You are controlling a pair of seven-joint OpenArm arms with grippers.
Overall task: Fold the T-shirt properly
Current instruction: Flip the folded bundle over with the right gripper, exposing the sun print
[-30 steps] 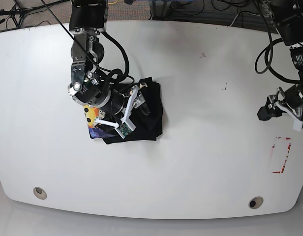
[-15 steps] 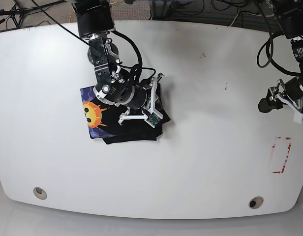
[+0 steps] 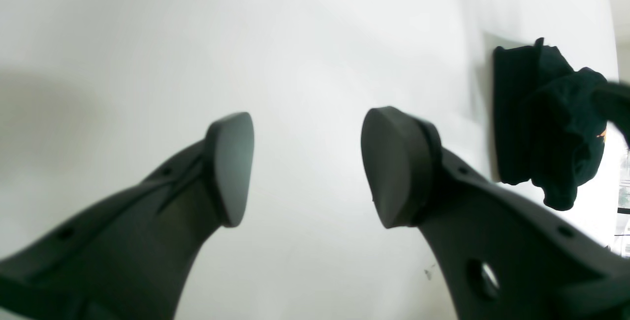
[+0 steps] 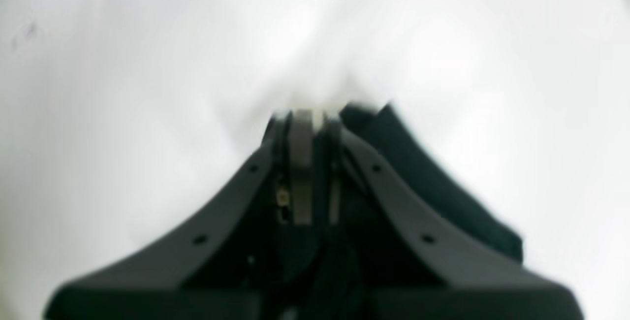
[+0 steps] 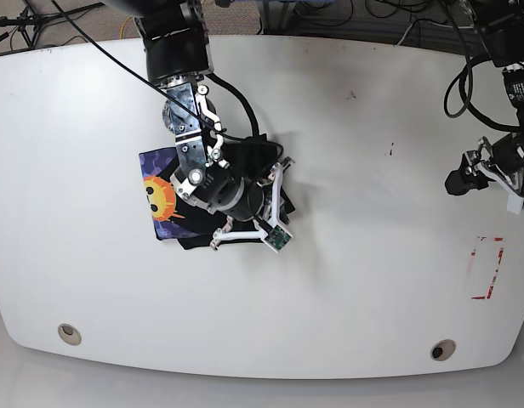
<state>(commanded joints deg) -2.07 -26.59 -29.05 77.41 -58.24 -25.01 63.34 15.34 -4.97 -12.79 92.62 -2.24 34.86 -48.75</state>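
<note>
Cloth pinched on the white table

Soft black T-shirt [image 5: 173, 208], bundled left of centre in the base view, shows its orange sun print. Right gripper [image 5: 280, 202] clenches a dark fold at the bundle's right edge. Far right, left gripper [image 3: 305, 167] spreads matte rounded pads [image 3: 393, 162] over the smooth table [image 5: 373, 280].

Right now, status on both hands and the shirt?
Right hand shut on T-shirt edge, over the folded bundle. Left hand open, empty, off to the side. Nothing in the way on the table.

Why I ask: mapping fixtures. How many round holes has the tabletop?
2: one hole near the base view's lower left, the other hole lower right; the T-shirt could hide more.
</note>
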